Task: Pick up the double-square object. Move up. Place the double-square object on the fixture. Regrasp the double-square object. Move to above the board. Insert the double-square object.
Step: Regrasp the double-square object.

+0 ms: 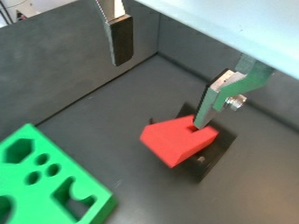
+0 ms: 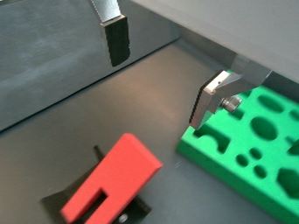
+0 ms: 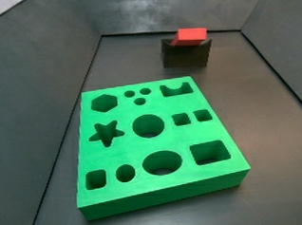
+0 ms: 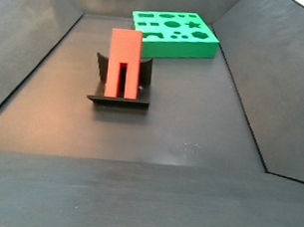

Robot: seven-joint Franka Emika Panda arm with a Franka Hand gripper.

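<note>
Now the elongated red slotted double-square object [image 4: 123, 63] is resting on the small dark fixture [image 4: 120, 98], below the gripper [image 1: 163, 74], which is hanging empty with fingers apart, leaving regrasping and insertion into the bright green board [image 3: 155, 138] pending

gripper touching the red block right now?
Apart. Both wrist views show the gripper open, the second with bare floor between its fingers and the red block, which lies on the fixture. No gripper appears in either side view.

The gripper [image 1: 167, 77] above the fixture [image 1: 208, 150] has flat silver finger plates, dark pads, and a small round screw.
</note>
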